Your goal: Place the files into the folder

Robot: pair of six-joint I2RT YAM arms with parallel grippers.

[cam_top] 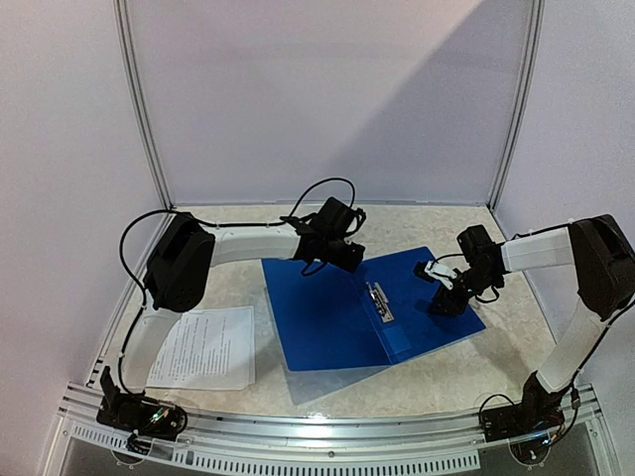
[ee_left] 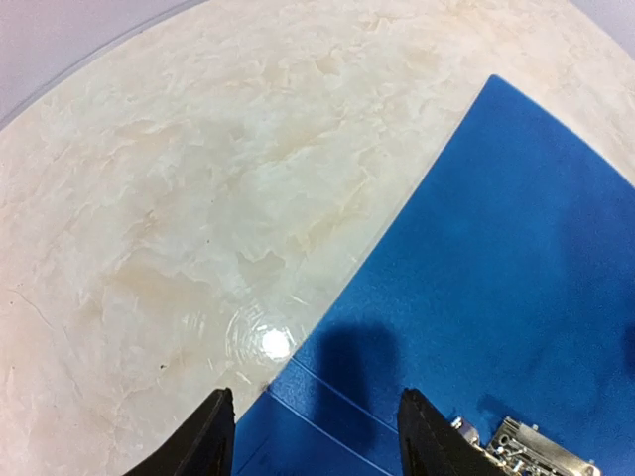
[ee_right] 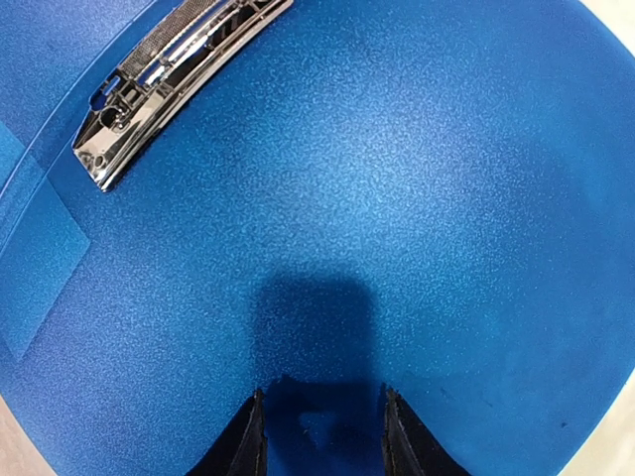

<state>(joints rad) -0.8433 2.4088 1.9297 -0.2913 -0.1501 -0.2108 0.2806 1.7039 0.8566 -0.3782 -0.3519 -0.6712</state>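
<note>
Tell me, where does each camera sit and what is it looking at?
Top: above and behind the robot, looking down at the table, the open folder and the files; the left arm and right arm show.
Left wrist: on the left arm, looking down at the folder's edge and the table; its open jaws show at the bottom.
Right wrist: on the right arm, looking down at the folder's inside; its open jaws show at the bottom.
Shared: all three see the folder and its clip.
</note>
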